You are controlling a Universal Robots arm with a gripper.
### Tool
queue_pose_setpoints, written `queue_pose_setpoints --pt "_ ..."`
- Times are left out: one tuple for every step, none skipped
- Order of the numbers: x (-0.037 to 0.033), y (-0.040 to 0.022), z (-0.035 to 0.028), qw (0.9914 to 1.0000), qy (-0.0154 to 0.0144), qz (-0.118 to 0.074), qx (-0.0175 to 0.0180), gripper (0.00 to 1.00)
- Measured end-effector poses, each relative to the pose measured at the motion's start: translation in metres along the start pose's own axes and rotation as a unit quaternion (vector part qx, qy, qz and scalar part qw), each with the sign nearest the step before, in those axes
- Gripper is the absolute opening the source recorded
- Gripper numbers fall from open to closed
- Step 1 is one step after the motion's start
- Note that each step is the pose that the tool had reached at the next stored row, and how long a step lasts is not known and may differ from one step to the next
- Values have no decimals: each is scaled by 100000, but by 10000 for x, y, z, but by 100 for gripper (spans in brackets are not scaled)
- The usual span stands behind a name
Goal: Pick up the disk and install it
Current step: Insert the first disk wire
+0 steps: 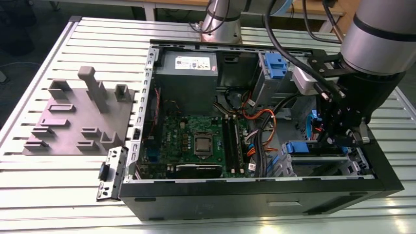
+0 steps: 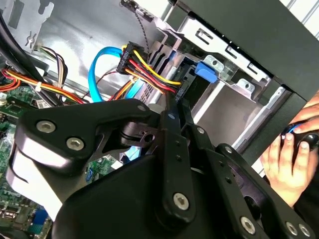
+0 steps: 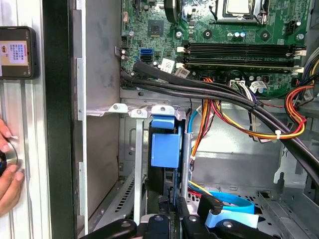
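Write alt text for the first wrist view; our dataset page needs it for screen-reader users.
Inside an open computer case, a blue plastic tab stands in a metal drive bay, directly ahead of the black gripper. Behind lie a green motherboard and bundled cables; a person's hand rests outside the case.

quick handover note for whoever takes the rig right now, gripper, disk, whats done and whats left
Gripper: down inside the open computer case, at the drive cage on the exterior view's right; its fingers are nearly shut.
Disk: its blue tab shows in the cage slot, straight ahead of the gripper in the first wrist view.
Done: disk picked up and brought into the slot.
Left: whether it is fully seated cannot be told.
A person's hand is beside the case.
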State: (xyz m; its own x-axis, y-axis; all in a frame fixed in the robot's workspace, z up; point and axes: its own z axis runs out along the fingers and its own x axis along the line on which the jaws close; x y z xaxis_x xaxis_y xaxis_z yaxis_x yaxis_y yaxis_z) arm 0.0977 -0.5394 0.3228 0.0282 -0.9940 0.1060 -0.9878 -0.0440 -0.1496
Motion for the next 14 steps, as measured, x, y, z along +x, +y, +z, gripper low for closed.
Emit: queue_pose_setpoints --pt "0 0 2 100000 -23 6 3 16" --pt "-1 0 3 100000 -32 12 3 16" --pt "-1 0 3 100000 -32 17 3 16" --pt "-1 0 1 100000 -43 15 0 16" --pt "-2 0 2 100000 -186 37 11 16" --pt "0 -2 -12 100000 -196 39 7 18" --pt "4 -6 -36 100000 -160 35 -1 18" --pt "6 -10 -63 100000 -174 34 -16 24" --pt "9 -14 -88 100000 -203 35 -27 24" --pt "12 -17 -110 100000 -214 39 -44 24" --pt "13 -19 -121 100000 -230 37 -53 24" --pt "13 -19 -123 100000 -255 42 -60 24" --pt "13 -19 -123 100000 -261 44 -65 24" --pt "13 -19 -123 100000 -264 43 -65 22"
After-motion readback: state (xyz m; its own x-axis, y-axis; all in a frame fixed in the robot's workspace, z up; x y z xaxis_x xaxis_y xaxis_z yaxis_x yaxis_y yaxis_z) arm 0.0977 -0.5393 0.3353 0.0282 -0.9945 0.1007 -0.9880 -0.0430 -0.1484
